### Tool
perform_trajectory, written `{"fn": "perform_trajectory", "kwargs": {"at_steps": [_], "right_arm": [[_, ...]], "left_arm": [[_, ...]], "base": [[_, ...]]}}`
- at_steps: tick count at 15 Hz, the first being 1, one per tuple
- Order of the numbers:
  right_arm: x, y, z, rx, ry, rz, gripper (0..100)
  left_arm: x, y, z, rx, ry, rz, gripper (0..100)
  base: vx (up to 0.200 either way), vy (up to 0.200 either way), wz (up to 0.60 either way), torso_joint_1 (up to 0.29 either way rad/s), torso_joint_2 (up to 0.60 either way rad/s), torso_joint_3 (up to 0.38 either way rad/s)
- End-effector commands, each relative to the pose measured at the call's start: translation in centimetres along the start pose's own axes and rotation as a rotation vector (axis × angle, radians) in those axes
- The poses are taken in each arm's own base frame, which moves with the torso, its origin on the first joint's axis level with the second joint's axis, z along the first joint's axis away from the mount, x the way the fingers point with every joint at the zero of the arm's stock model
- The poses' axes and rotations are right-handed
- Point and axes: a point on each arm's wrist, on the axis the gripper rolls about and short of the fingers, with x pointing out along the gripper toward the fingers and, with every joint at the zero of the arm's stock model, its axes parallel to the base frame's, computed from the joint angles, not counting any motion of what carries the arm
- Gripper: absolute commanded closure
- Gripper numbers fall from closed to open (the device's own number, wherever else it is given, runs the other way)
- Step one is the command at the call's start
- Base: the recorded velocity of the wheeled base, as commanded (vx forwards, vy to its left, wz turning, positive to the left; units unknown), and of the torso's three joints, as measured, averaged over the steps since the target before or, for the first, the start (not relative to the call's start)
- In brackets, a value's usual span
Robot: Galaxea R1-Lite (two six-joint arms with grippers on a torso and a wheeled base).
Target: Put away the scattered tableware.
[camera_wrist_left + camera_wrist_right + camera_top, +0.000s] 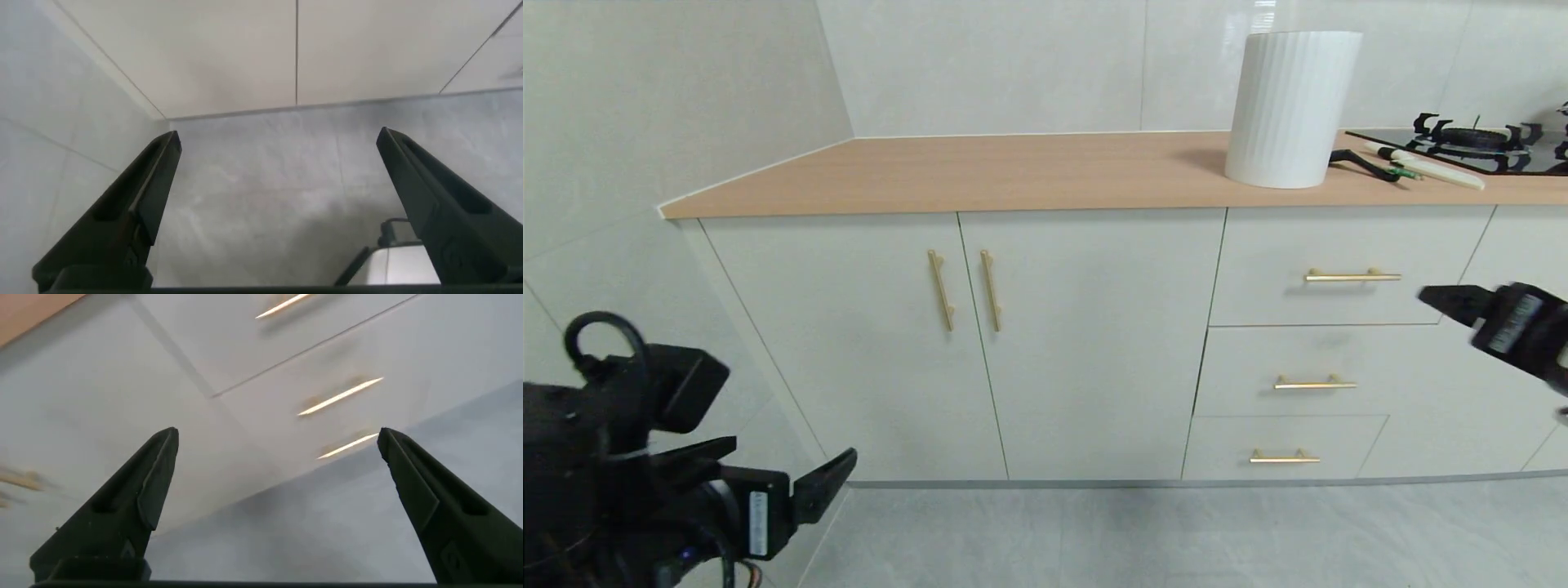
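The scattered tableware [1409, 167] lay flat on the wooden countertop [1013, 171], in the narrow stretch between the tall white ribbed container [1290, 106] and the black stove [1478, 145]. It appeared to be two slender utensils side by side: a black-handled piece [1364, 164] with one end at the container's base, and a cream-handled piece [1433, 171] just beyond it, toward the stove. Whether the two touched each other, or the black one touched the container, could not be made out. Both ran roughly along the counter's front edge and slanted a little, with their far ends nearer that edge. The right gripper [1441, 299] hung in front of the drawer stack beside the top drawer's brass handle [1352, 276], with its jaws spread wide and nothing between them. From there the tableware sat above it and farther back, almost directly overhead and only slightly to the robot's left. The left gripper [278, 143] was low near the floor at the cabinet's far corner, likewise spread open and empty, well apart from the utensils. The right arm was therefore clearly the nearer one. A pick would likely call for it to rise over the counter edge and close across the handles' short width, not along their length.
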Motion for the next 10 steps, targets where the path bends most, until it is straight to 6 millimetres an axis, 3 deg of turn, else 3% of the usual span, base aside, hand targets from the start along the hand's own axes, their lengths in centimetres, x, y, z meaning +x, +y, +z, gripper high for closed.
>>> {"fn": "perform_trajectory", "kwargs": {"at_steps": [1, 3, 6, 10], "right_arm": [[-9.2, -9.1, -2.2, -0.084, -0.217, -0.048, 0], [-11.8, -11.2, -3.6, -0.152, -0.301, -0.032, 0], [-13.3, -13.7, -7.2, -0.257, -0.366, -0.131, 0], [-15.3, -14.9, -9.3, -0.298, -0.507, -0.308, 0]], "left_arm": [[-3.8, 3.0, -3.1, -0.044, -0.081, 0.025, 0], [-5.9, 4.7, -5.3, -0.069, -0.125, 0.081, 0], [-9.6, 6.8, -9.4, -0.015, -0.162, 0.176, 0], [-11.9, 7.3, -12.1, -0.018, -0.238, 0.338, 0]], "base": [[0.000, 0.000, 0.00, 0.000, 0.00, 0.000], [0.000, 0.000, 0.00, 0.000, 0.00, 0.000], [0.000, 0.000, 0.00, 0.000, 0.00, 0.000], [0.000, 0.000, 0.00, 0.000, 0.00, 0.000]]}}
